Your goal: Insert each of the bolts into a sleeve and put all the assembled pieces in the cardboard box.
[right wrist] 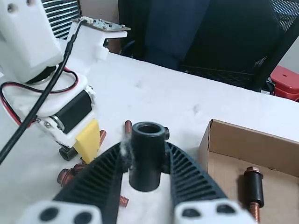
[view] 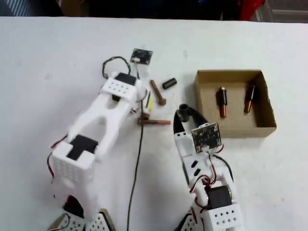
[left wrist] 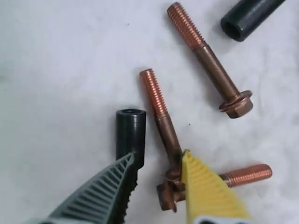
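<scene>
Sleeve (right wrist: 147,161) nearest of all, black, upright, bore upward — pinched firmly between the closed-in jaws of the right gripper (right wrist: 147,153). Just to that gripper's right, cardboard box (view: 236,129) on the white table (view: 48,48), open-topped, with two assembled pieces (view: 222,102) inside, side by side yet apart, each a copper bolt in a black sleeve. On the other side, crosswise bolt (left wrist: 245,174) flat on the table, shank passing under the yellow finger (left wrist: 205,191) of the left gripper (left wrist: 159,156). Left gripper's jaws parted and holding nothing, set astride a middle bolt (left wrist: 156,100) — shank close against the yellow finger, clear of the grey finger (left wrist: 103,191), head meeting the crosswise bolt's head. Second sleeve (left wrist: 131,128) touching the grey finger's tip, just beside the middle bolt. Farther out, far bolt (left wrist: 210,60) lying free, flanged head at its nearer end, threads pointing away. Farthest, third sleeve (view: 169,83) on its side, black, near the far bolt's threaded end but not touching it.
</scene>
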